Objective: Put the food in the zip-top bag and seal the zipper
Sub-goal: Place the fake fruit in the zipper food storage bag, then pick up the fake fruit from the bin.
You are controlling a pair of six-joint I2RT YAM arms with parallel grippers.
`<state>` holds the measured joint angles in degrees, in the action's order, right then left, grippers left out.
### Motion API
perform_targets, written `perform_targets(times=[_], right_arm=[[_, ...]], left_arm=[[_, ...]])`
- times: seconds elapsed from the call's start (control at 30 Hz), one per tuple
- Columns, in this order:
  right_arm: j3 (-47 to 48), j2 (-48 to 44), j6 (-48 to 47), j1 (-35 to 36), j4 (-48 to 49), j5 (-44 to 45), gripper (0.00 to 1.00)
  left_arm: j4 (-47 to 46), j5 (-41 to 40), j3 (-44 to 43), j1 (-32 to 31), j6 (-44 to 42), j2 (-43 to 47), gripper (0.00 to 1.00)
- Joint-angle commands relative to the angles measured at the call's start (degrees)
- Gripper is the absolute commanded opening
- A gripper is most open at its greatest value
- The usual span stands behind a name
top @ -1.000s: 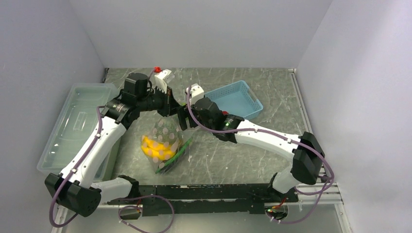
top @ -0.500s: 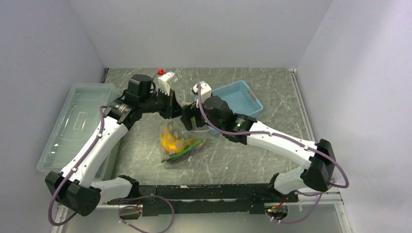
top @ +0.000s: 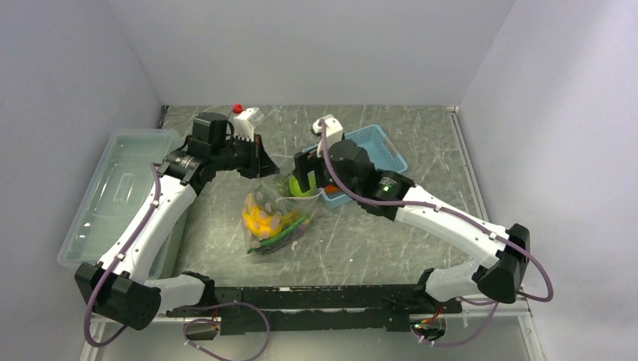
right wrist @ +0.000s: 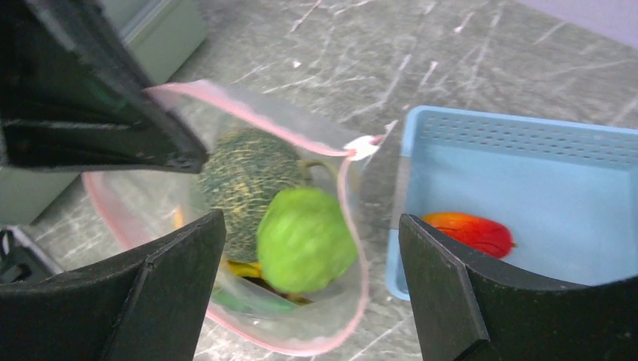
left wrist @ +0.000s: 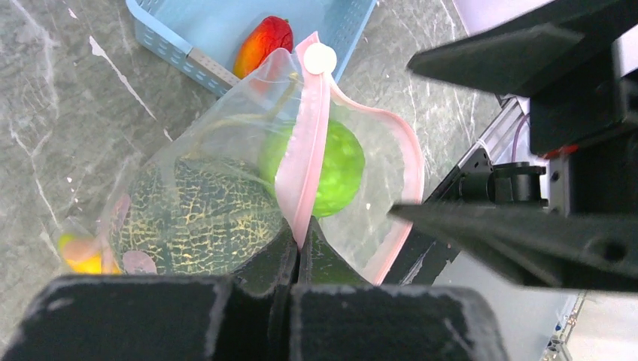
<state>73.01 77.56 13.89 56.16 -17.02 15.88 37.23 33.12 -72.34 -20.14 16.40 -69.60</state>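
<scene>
The clear zip-top bag (top: 272,219) slumps on the table with its mouth held up. My left gripper (left wrist: 297,244) is shut on the pink zipper (left wrist: 305,150) at the mouth's rim. My right gripper (right wrist: 310,226) is wide open above the mouth. The lime-green fruit (right wrist: 305,241) is blurred between its fingers, touching neither, inside the pink rim. The dark green round fruit (left wrist: 195,218), yellow banana (top: 263,218) and thin green vegetable (top: 284,231) lie in the bag. The red-orange fruit (right wrist: 470,232) lies in the basket. The eggplant is not visible.
The light-blue basket (top: 372,154) stands just right of the bag mouth, under my right wrist. A large translucent bin (top: 113,195) lies along the table's left edge. Grey walls close in the left, back and right.
The bag is still slumped on the table. My right gripper has moved right and back. The lime-green fruit now shows in the bag mouth.
</scene>
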Motion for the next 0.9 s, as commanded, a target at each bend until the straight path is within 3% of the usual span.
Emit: perform_targets(times=[0.0, 0.23, 0.43, 0.87], right_arm=[[2.91, -4.17, -1.53, -4.91, -2.17, 2.68, 0.88], [1.87, -4.10, -0.62, -15.71, -3.03, -1.91, 0.84], [1.37, 3.14, 1.74, -23.87, -2.12, -9.31, 0.80], [4.95, 19.29, 3.62, -28.18, -3.19, -17.31, 0.78]], left_arm=[[-1.01, 0.10, 0.46, 0.54, 1.00, 0.75, 0.00], [-1.00, -1.92, 0.68, 1.11, 1.26, 1.71, 0.00], [-1.63, -3.89, 1.33, 1.98, 1.91, 3.33, 0.00], [-1.55, -6.32, 1.82, 2.74, 2.23, 4.64, 0.00]])
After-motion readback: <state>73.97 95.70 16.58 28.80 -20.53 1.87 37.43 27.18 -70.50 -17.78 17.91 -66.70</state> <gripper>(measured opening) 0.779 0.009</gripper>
